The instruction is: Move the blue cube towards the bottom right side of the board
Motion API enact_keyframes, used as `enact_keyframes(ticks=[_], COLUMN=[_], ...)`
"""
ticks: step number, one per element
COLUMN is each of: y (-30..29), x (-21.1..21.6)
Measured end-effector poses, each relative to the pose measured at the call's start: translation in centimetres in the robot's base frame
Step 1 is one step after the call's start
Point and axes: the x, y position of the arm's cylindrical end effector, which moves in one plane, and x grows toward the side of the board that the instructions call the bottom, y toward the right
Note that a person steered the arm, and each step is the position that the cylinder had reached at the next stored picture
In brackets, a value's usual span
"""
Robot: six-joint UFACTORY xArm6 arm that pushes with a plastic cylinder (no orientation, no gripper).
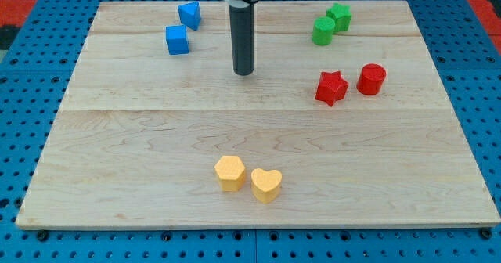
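My tip (244,71) is resting on the board (156,161), right of the blue cube (178,40) and apart from it. The cube is sitting upper left, just below 1 other blue block (189,14). No jaws are fitted to this rod.

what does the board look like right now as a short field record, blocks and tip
tip: on the board, upper middle, right of both blue blocks, touching none
blue cube: upper left
blue block: just above the cube, shape unclear
green blocks: upper right, a touching pair
red star: right of centre
red cylinder: right of the star
yellow blocks: bottom centre, a hexagon and a heart
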Motion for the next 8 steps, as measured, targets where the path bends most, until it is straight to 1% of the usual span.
enact_keyframes(ticks=[1,2,3,4,5,6,7,8], y=[0.0,-1.9,-2.1,-6.9,-9.3,-9.6,-9.7,-10.2], x=[-4.3,-8.8,-12.4,-14.2,-13.3,-9.2,-6.7,-6.3])
